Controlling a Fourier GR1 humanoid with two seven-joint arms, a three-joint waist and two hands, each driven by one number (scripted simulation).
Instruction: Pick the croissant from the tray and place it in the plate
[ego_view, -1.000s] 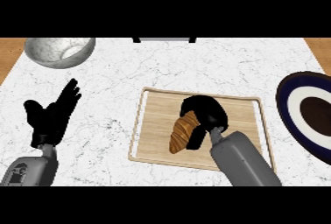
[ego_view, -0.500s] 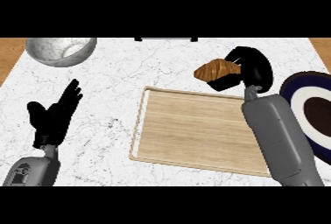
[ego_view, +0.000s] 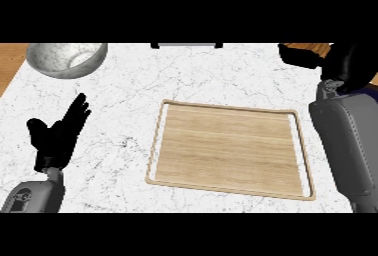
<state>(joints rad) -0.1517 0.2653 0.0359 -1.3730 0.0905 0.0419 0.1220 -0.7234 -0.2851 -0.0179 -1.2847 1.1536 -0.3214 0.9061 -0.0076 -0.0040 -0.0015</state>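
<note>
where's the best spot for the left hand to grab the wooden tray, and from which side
Probably the thin raised rim on the left edge of the tray, approached from the left. The tray lies flat and low, so only the rim offers a hold; that edge faces the open left hand, while the right forearm is just past the right edge.

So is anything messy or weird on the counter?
Nothing looks spilled or broken. The wooden tray sits a bit crooked on the marble counter with nothing on it. The croissant is partly in view, held in the right hand up at the far right corner.
</note>
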